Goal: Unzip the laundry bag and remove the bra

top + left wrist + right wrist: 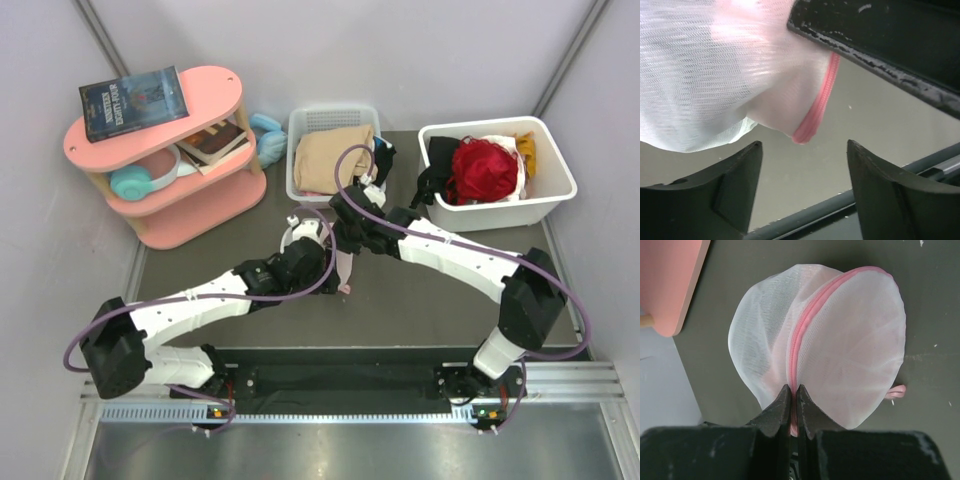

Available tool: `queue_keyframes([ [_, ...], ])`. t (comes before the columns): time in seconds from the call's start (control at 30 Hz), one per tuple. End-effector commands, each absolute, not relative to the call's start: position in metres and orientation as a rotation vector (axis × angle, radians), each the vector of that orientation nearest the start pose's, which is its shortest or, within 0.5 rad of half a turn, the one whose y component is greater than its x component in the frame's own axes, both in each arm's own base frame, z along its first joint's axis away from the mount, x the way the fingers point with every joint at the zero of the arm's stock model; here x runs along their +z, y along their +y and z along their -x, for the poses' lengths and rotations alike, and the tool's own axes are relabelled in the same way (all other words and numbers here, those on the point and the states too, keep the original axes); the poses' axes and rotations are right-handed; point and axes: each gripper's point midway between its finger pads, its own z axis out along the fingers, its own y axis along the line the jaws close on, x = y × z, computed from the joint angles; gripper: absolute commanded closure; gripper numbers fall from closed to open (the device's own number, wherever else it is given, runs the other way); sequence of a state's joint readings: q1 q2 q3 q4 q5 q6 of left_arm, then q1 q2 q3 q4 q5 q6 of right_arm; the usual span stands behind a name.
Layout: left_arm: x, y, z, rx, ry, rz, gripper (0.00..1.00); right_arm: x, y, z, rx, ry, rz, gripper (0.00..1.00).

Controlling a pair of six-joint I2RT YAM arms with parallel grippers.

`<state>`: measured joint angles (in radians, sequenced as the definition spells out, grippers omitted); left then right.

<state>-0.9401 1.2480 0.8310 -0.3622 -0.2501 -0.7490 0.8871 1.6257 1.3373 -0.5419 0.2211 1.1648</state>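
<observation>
The laundry bag (850, 350) is a round white mesh pouch with a pink zipper (805, 325) running along its rim. My right gripper (794, 387) is shut on the pink zipper trim at the bag's near edge and holds the bag above the table (930, 300). In the top view the bag (344, 270) hangs between the two arms. My left gripper (805, 145) is open just below the bag's mesh (700, 75) and its pink trim (820, 100), with nothing between its fingers (740, 175). The bra is not visible; the mesh shows only a pale pink tint.
A pink shelf unit (160, 150) with books and headphones stands at the back left. A white bin (330, 150) holds tan cloth with dark fabric (383, 157) at its right edge. Another white bin (495, 172) at the back right holds red and black garments.
</observation>
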Motion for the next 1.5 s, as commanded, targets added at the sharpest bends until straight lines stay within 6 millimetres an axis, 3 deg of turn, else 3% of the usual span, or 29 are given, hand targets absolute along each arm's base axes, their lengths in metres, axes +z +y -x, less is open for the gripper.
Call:
queue_keyframes([
  [0.0, 0.138, -0.272, -0.232, -0.497, 2.313, -0.128, 0.3, 0.204, 0.366, -0.282, 0.849, 2.375, -0.44, 1.0],
  [0.13, 0.137, -0.28, -0.238, -0.504, 2.293, -0.156, 0.44, 0.203, 0.362, -0.281, 0.851, 2.38, -0.441, 0.99],
  [0.37, 0.139, -0.271, -0.249, -0.429, 2.259, -0.131, 0.67, 0.205, 0.355, -0.282, 0.871, 2.373, -0.459, 0.96],
  [0.4, 0.139, -0.27, -0.249, -0.424, 2.255, -0.132, 0.78, 0.207, 0.354, -0.282, 0.878, 2.369, -0.46, 0.95],
  [0.53, 0.149, -0.272, -0.249, -0.459, 2.223, -0.132, 1.0, 0.205, 0.347, -0.284, 0.88, 2.369, -0.464, 0.92],
  [0.6, 0.159, -0.273, -0.249, -0.491, 2.196, -0.134, 1.0, 0.207, 0.343, -0.287, 0.889, 2.362, -0.471, 0.89],
  [0.7, 0.173, -0.277, -0.247, -0.544, 2.173, -0.13, 1.0, 0.207, 0.329, -0.296, 0.894, 2.349, -0.476, 0.74],
  [0.83, 0.186, -0.283, -0.242, -0.614, 2.172, -0.116, 1.0, 0.212, 0.292, -0.313, 0.876, 2.303, -0.504, 0.37],
  [0.97, 0.201, -0.286, -0.24, -0.676, 2.186, -0.061, 1.0, 0.228, 0.241, -0.329, 0.813, 2.212, -0.502, 0.25],
  [1.1, 0.224, -0.287, -0.247, -0.769, 2.201, 0.057, 1.0, 0.24, 0.221, -0.312, 0.762, 2.155, -0.307, 0.23],
  [1.2, 0.229, -0.281, -0.255, -0.852, 2.244, 0.177, 1.0, 0.227, 0.225, -0.286, 0.777, 2.17, -0.098, 0.23],
  [1.33, 0.228, -0.269, -0.27, -0.931, 2.27, 0.317, 1.0, 0.221, 0.247, -0.249, 0.872, 2.139, 0.114, 0.27],
  [1.47, 0.224, -0.272, -0.272, -1.018, 2.319, 0.353, 1.0, 0.219, 0.274, -0.219, 0.942, 2.106, 0.275, 0.3],
])
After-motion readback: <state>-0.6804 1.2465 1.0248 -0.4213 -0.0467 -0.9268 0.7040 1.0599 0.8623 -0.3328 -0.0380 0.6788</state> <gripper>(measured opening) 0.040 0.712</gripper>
